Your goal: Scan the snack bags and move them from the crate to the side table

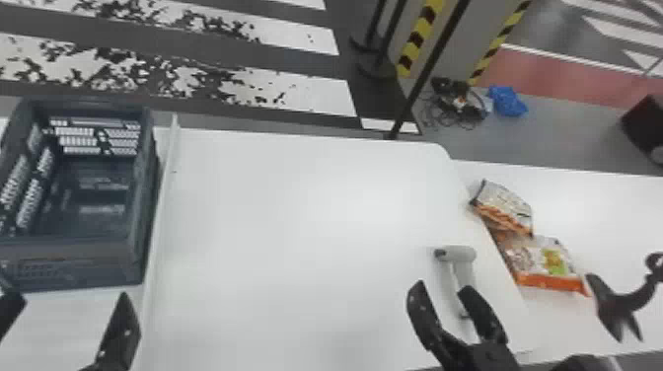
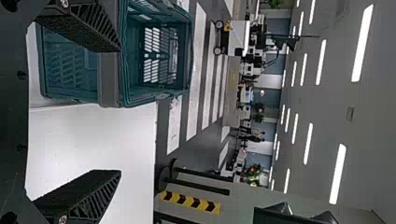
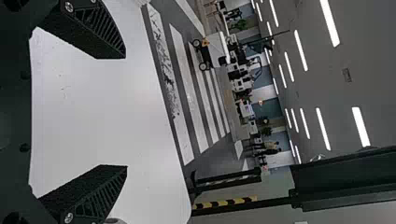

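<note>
At the left, the blue-grey crate (image 1: 76, 264) stands upright on the white left surface (image 1: 69, 328), its open top showing the slotted walls and the floor inside. Just nearer than the crate, the left pincer (image 1: 66, 308) is spread wide, with nothing between its two black fingers. A raised pale ledge (image 1: 159, 217) runs from near to far just beside the crate's right side, and beyond it the white middle surface (image 1: 296, 222) stretches to the right. Toward that surface's near right lies the pale grey scanner (image 1: 460, 254), its dark-tipped head at the far end and its handle pointing nearer. The right pincer (image 1: 441, 291) is at the near end of the scanner, well open and gripping nothing; in the head view its right finger passes in front of part of the handle. Farther right, on the white right surface (image 1: 611, 212), two snack bags lie close to the middle surface's right edge. The far bag (image 1: 508, 207) is white with an orange band and meets the near bag (image 1: 535, 259), which has a green patch and an orange strip along its near side. Right of the bags is a black, curved, forked stand (image 1: 616, 301).
</note>
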Controlling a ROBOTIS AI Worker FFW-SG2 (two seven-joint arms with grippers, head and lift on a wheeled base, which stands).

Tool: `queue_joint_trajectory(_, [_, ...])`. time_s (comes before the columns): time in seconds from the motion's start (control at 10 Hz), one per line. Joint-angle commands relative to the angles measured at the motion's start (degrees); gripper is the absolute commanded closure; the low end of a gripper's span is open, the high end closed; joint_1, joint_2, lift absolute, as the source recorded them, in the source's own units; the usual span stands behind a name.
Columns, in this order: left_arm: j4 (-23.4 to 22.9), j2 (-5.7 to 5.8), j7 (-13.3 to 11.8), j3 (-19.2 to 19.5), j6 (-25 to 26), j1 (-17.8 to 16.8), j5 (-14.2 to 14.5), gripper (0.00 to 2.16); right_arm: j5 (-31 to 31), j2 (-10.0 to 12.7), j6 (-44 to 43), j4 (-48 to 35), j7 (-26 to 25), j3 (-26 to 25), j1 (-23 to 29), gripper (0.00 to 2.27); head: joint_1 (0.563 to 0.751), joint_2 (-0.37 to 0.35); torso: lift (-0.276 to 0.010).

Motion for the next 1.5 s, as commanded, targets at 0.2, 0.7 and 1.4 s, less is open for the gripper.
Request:
queue_joint_trajectory(0.2, [0.0, -0.01, 0.1, 0.1, -0.3, 0.0, 0.0, 0.06, 0.0, -0.1, -1.1, 0.4, -0.1, 0.1, 0.1, 0.09, 0.695, -0.306, -0.087])
queue_joint_trajectory(0.7, [0.8, -0.36, 0.5, 0.1, -2.3, 0.0, 0.0, 0.06, 0.0, -0.5, -2.8, 0.7, 0.0, 0.5, 0.3, 0.09, 0.695, -0.299, -0.087])
queue_joint_trajectory(1.4, [0.3, -0.36, 0.5, -0.1, -2.3, 0.0, -0.3, 0.06, 0.0, -0.5, -3.9, 0.7, 0.2, 0.7, 0.3, 0.09, 0.695, -0.303, -0.087])
